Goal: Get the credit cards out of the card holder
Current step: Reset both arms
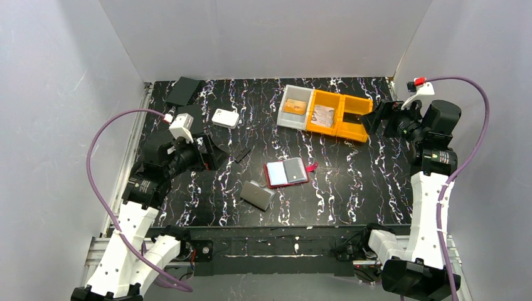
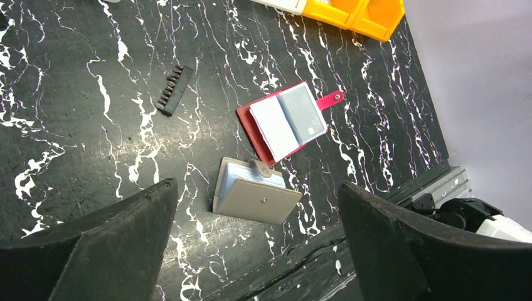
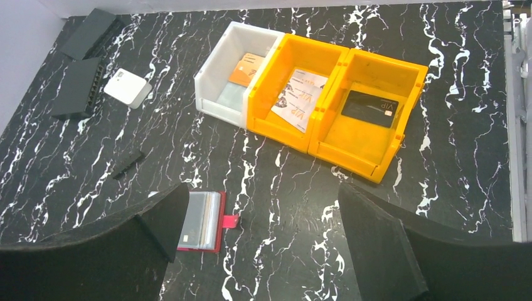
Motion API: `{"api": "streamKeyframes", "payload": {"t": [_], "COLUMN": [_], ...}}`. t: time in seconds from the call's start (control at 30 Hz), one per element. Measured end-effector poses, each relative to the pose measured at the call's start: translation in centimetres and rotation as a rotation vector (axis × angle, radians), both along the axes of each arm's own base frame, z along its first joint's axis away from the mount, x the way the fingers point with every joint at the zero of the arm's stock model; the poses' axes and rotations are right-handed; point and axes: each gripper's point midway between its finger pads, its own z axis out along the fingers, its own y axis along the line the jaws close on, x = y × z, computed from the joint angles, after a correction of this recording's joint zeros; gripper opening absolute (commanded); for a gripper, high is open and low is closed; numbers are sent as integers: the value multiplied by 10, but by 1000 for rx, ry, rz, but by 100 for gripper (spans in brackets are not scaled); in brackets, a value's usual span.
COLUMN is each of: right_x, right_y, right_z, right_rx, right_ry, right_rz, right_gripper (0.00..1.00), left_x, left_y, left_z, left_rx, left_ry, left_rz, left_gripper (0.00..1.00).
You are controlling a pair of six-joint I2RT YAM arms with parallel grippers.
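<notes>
**Hazard: Wrong Wallet, Holder Lifting With Card**

Both grippers' jaws stand wide and hold nothing. The card holder (image 2: 282,122) lies open just beyond the left gripper (image 2: 257,188), with credit cards (image 2: 303,113) in its clear sleeves. The grey case (image 2: 256,199) sits between those jaws, just beside the holder, so a badly aimed reach could seize it instead. If not pinned, the holder may rise with a pulled card. The bins (image 3: 326,135) lie well beyond the right gripper (image 3: 262,188).

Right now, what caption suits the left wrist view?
Open left gripper hovers above the opened red card holder, a grey card in its sleeve, beside a partly open grey case.
</notes>
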Motion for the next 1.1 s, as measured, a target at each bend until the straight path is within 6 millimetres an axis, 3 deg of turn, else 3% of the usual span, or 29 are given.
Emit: {"api": "streamKeyframes", "payload": {"t": [1.1], "right_x": [-4], "right_y": [-1], "right_z": [4], "right_rx": [-19], "right_ry": [-18], "right_rz": [-5], "right_gripper": [98], "left_x": [-5], "left_y": [4], "left_z": [1], "left_rx": [9], "left_ry": [-6], "left_rz": [14], "left_gripper": [98]}}
